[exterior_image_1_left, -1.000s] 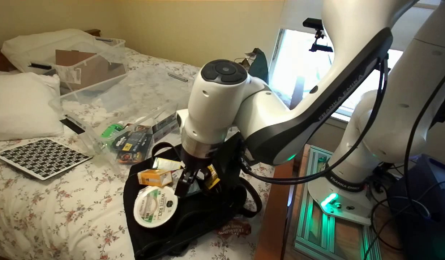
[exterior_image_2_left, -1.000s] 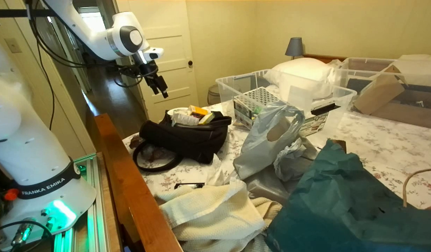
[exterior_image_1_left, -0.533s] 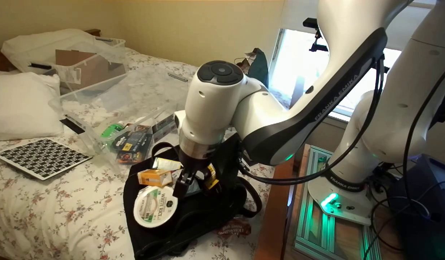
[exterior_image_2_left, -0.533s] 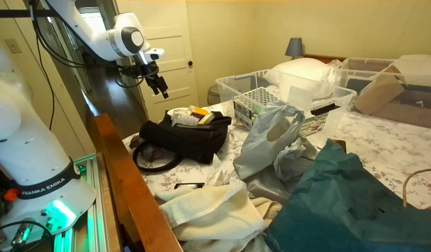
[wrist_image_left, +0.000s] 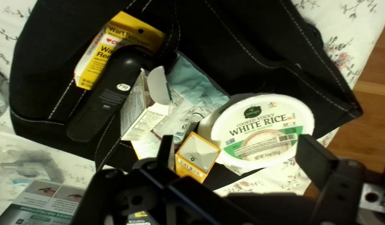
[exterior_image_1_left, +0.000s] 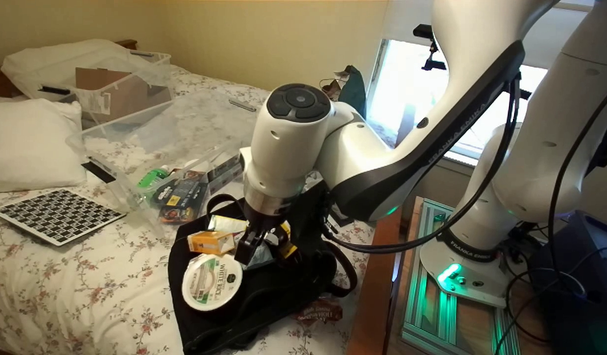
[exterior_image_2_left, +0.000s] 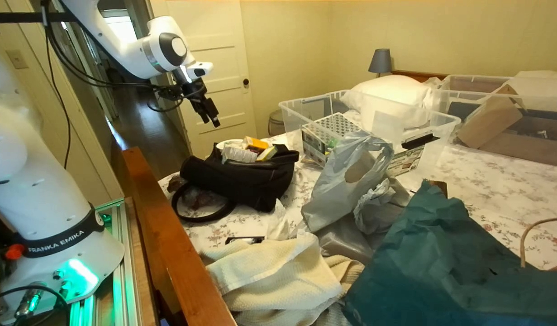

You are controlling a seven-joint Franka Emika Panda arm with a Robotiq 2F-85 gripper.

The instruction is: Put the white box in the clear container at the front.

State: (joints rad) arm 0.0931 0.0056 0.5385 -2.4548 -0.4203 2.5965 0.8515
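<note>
Floral bedspread (exterior_image_1_left: 111,296); stitched cloth bag (exterior_image_2_left: 240,183); white cardboard box (wrist_image_left: 142,118); rectangular clear plastic container (exterior_image_2_left: 391,118); tool (wrist_image_left: 234,148) spread wide.

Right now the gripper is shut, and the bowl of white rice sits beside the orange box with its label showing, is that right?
Not quite: the gripper is open, not shut; the wrist view shows its fingers well apart. The bowl of white rice does sit beside the orange box with its label showing.
</note>
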